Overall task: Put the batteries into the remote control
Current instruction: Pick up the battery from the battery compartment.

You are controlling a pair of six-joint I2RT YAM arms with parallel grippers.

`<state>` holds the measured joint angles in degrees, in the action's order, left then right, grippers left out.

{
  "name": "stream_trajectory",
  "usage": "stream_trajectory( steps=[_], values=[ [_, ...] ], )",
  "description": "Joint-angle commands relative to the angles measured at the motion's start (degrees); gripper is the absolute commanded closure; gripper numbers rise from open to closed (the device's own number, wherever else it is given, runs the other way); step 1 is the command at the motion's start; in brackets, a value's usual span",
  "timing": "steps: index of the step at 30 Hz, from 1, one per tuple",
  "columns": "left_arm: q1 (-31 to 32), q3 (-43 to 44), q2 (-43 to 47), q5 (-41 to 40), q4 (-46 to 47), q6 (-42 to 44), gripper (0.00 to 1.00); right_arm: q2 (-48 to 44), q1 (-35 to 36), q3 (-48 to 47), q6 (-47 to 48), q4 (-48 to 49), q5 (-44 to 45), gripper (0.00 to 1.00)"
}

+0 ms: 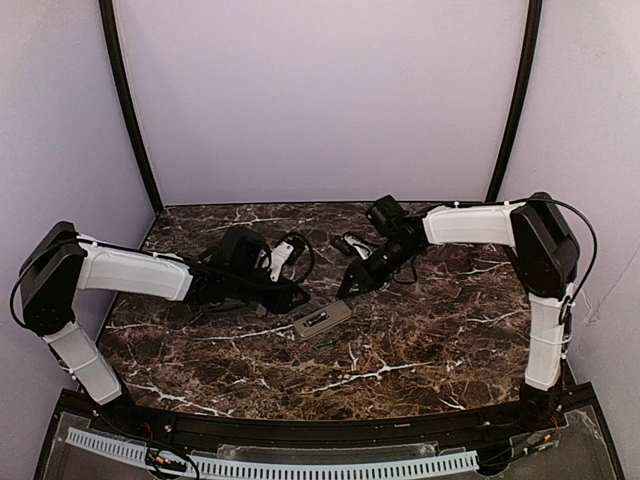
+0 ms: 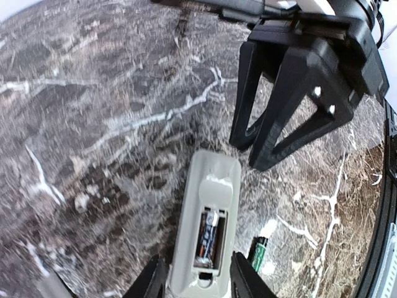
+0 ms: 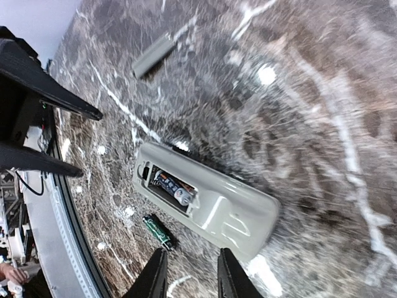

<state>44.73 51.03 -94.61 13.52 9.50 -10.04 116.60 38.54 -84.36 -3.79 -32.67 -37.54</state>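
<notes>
Right gripper [image 3: 191, 261] hangs partly open with nothing in it. Left gripper [image 2: 198, 273] is open and empty too. Between them the one remote control [image 3: 211, 205] lies back-up on the worktop [image 3: 298, 93], bay uncovered. Two batteries: a seated battery [image 3: 173, 188] in the bay, a loose battery [image 3: 158, 231] just in front of the remote. It looks light, slick and likely to roll, so pinch mid-body. One grey cover [image 3: 152, 56] lies well beyond.
</notes>
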Motion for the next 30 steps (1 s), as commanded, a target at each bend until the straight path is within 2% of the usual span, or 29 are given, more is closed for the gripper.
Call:
stream_trajectory(
  steps=[1, 7, 11, 30],
  values=[
    [0.60, 4.40, -0.64, -1.72, -8.25, 7.37, 0.64, -5.99, -3.58, 3.80, -1.36, 5.12, -3.49, 0.71],
    [3.48, 13.15, -6.64, -4.34, -18.19, 14.03, 0.67, -8.40, -6.37, 7.50, -0.90, 6.43, -4.47, 0.69],
    [4.07, 16.05, -8.98, -4.45, -20.84, 15.26, 0.70, -8.78, -6.99, 9.20, -0.93, 7.61, -5.11, 0.69],
    [6.10, 23.98, -16.46, -6.65, -25.75, 18.67, 0.74, -7.81, -7.40, 10.17, -0.69, 8.61, -6.58, 0.71]
  ],
)
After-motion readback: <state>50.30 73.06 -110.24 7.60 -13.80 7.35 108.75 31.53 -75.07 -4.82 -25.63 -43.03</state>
